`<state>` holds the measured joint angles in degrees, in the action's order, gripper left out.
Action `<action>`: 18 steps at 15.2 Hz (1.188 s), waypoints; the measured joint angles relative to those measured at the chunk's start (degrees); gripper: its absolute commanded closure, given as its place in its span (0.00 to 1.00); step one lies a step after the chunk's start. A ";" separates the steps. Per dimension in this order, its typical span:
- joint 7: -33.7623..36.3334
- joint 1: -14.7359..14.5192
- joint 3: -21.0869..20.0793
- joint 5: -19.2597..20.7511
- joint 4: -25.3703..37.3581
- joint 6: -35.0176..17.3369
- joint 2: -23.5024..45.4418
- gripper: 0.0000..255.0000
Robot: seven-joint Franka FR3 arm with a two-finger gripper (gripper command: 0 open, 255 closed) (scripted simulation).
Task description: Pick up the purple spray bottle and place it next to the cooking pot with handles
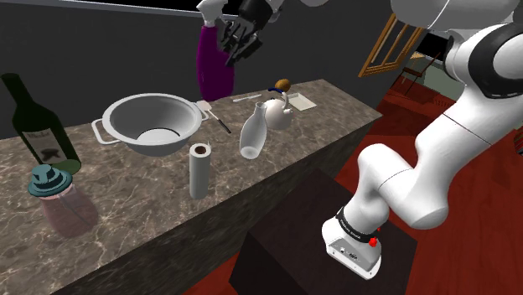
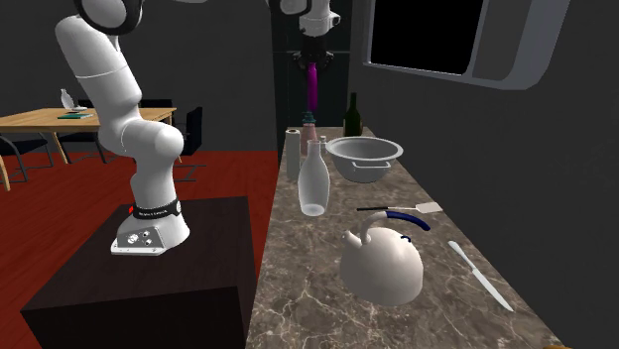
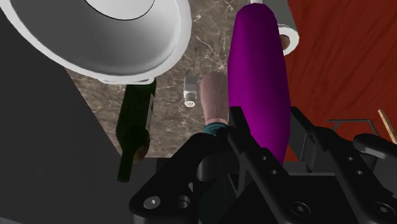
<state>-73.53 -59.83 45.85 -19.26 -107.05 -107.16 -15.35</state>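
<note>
Transport phase. The black gripper (image 1: 237, 35) is clenched to the width of the purple spray bottle (image 1: 213, 65), grasping its upper part. The bottle hangs clear above the marble counter (image 1: 327, 113), on the robot's side of the grey handled pot (image 1: 134, 117). Lower it upright onto bare counter just beside the pot's rim, then release.

Smooth, glossy purple spray bottle (image 1: 212, 67); brown, veined stone countertop (image 1: 134, 209) with a polished sheen; cooking pot (image 1: 126, 121) in plain matt grey; dark green bottle (image 1: 38, 117), glassy and shiny.
</note>
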 measured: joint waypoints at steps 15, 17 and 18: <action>5.46 -6.09 -3.31 -11.44 10.57 -5.06 17.38 1.00; 5.04 -6.29 -3.47 -11.45 8.88 -6.49 17.04 1.00; 4.77 -6.32 -3.51 -11.66 8.34 -7.08 17.16 1.00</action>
<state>-68.76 -66.16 42.34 -30.92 -98.71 -114.25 1.81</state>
